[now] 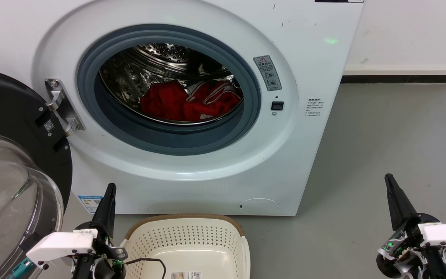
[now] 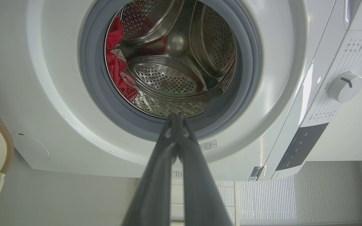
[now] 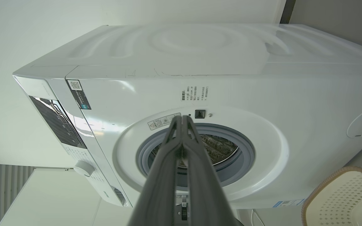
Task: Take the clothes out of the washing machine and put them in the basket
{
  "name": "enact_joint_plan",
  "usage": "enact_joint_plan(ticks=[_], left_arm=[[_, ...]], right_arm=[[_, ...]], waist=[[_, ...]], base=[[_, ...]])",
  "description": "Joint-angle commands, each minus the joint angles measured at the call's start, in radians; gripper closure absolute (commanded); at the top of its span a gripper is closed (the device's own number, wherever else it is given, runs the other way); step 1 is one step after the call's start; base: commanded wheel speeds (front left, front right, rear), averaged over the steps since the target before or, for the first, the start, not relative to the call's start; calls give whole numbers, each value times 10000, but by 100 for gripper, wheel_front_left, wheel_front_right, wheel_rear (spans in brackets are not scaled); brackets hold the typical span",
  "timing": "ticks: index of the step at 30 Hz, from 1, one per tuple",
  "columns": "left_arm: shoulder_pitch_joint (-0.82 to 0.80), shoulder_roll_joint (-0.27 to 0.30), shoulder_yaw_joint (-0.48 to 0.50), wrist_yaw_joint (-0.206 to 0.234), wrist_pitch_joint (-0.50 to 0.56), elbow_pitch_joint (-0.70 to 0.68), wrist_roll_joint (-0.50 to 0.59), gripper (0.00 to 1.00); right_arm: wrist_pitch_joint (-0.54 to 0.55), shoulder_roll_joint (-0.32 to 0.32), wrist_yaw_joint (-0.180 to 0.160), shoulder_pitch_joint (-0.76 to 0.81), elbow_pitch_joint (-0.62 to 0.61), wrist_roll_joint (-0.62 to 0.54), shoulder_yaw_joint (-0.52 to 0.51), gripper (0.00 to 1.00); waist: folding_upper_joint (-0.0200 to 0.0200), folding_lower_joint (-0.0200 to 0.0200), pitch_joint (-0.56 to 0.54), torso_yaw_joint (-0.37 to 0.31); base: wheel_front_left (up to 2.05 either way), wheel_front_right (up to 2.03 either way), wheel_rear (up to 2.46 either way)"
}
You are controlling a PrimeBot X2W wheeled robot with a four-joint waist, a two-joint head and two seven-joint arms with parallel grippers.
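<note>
1. left gripper (image 1: pixel 110 188): both dark fingers pressed together tip to tip, clenched on nothing. it sits low in front of the washing machine (image 1: pixel 215 182), near the machine's lower left corner, with the fingers aimed at the front panel.
2. right gripper (image 1: pixel 388 179): fingers also clamped together, with nothing between them. it is off the machine's right side, well apart from it, over the grey floor (image 1: pixel 381 135).
3. basket (image 1: pixel 186 232): cream, perforated, brown rim. it stands on the floor just in front of the machine's base, below the porthole. a paper label (image 1: pixel 186 275) lies on its bottom.
4. clothes (image 1: pixel 192 101): red fabric with white trim, bunched in a heap on the bottom of the steel drum (image 1: pixel 161 52), inside the machine and behind the grey porthole seal.
5. door (image 1: pixel 10 174): black frame, glass bowl. it is swung fully open to the machine's left and hangs on the metal hinge (image 1: pixel 62 108).
6. warning sticker (image 1: pixel 267 72): on the machine's front, just right of the porthole.
</note>
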Motion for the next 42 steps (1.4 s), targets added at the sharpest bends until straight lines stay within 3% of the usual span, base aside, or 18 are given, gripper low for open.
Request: enact_joint_plan(ticks=[1,41,42], left_arm=[[-58,-19,24,-39,17,-1,-22,100],[-58,-19,24,-39,17,-2,-21,100],[-58,-19,24,-39,17,-2,-21,0]], right_arm=[[7,29,0,-120,11,-46,6,100],[6,29,0,-121,11,-45,7,100],[6,29,0,-121,11,-46,7,0]], waist=[[0,0,0,0],[0,0,0,0],[0,0,0,0]], base=[[0,0,0],[0,0,0],[0,0,0]])
